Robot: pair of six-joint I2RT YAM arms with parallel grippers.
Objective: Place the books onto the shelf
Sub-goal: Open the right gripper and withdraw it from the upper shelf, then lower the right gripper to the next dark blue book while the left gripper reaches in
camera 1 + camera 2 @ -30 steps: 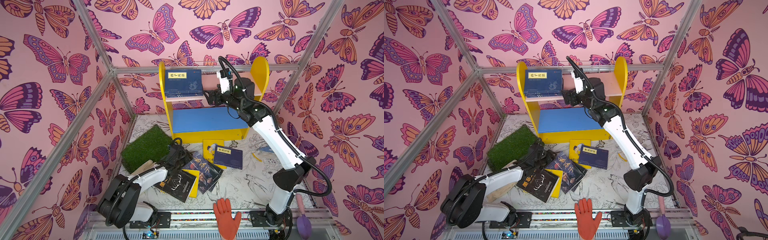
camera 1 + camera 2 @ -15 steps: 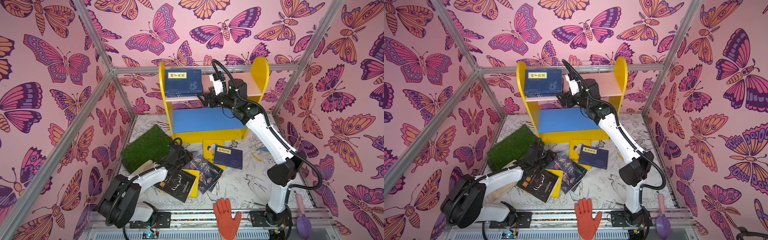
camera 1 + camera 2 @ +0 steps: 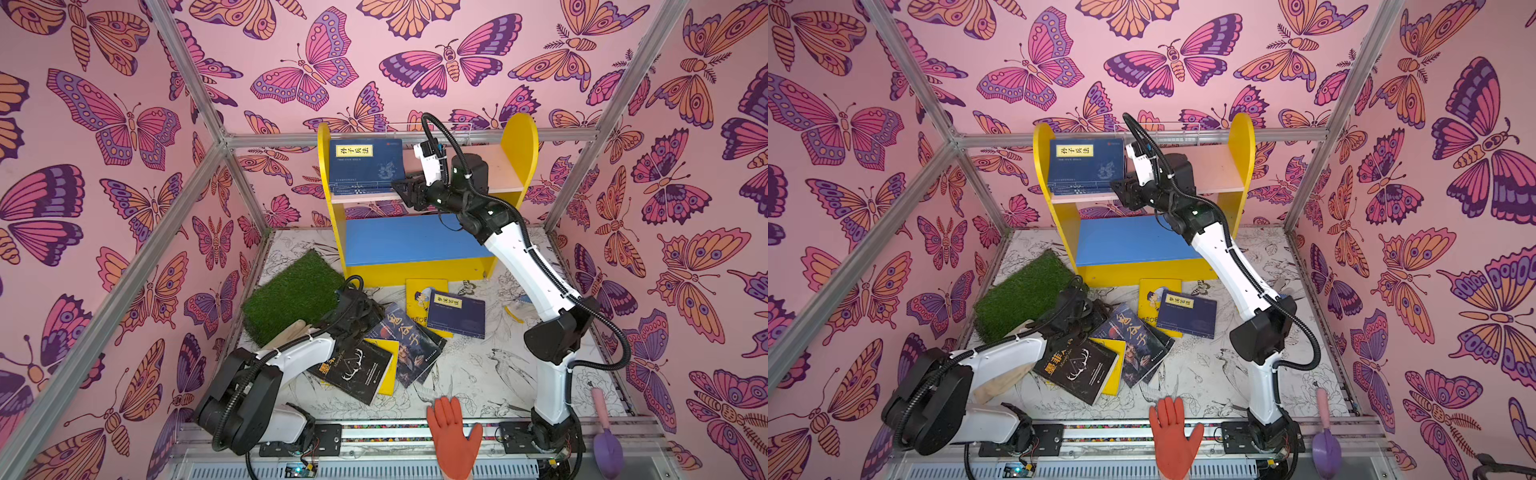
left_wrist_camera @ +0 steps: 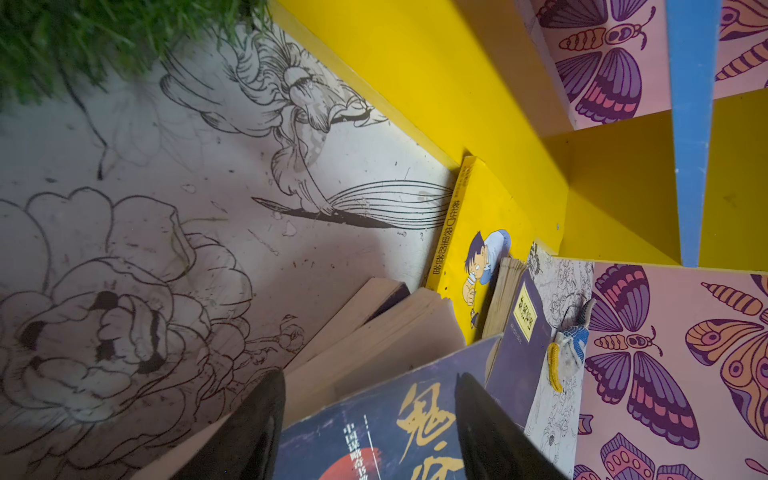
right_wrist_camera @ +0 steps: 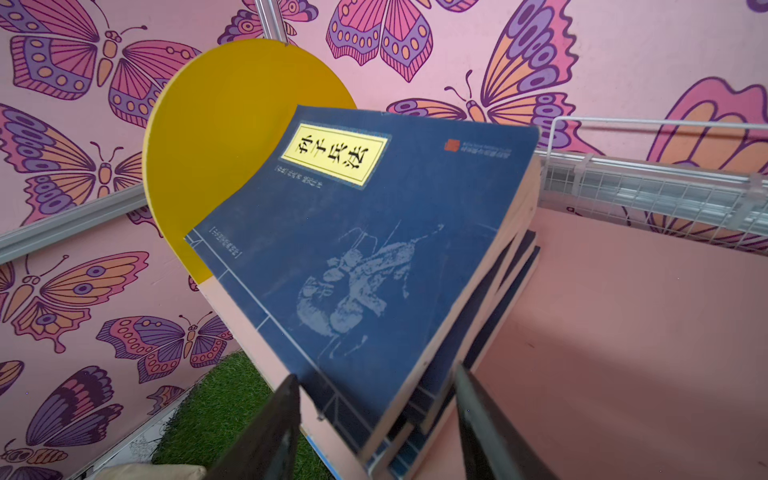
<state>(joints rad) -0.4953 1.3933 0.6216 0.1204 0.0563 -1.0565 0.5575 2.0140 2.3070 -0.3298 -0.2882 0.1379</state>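
- Three pink walls (image 3: 291, 62) papered with big butterflies box in my rig, with aluminium bars (image 3: 183, 75) running up the corners.
- Underfoot, the floor (image 3: 478, 374) is a white sheet of black line-drawn flowers and birds. It looks scuffed in the left wrist view.
- At the back wall stands the shelf (image 3: 517, 137), with yellow round-topped sides, a pink upper board and a blue lower one.
- On the pink board the navy stack (image 3: 365, 166) lies flat against the left side panel. I cannot count its books for sure.
- My right gripper (image 5: 376, 374) has its black fingers apart, astride the stack's near corner. Whether they press on it, I cannot tell.
- My left gripper (image 4: 369, 374) is low over the floor pile, its fingers either side of the portrait book (image 4: 374, 436). Contact is unclear, and cables hide it in both top views.
- Beside that, the matte black antler book (image 3: 353, 370) overlaps a yellow book (image 3: 388, 365) that is mostly covered.
- Nearer the shelf, a navy book (image 3: 457, 311) lies on a cartoon book (image 3: 419, 291).
- Left of the shelf lies the shaggy grass mat (image 3: 295, 291).
- By the front rail, an orange rubber glove (image 3: 453, 436) is cut off at the frame edge, and a purple scoop (image 3: 606, 444) lies to its right.
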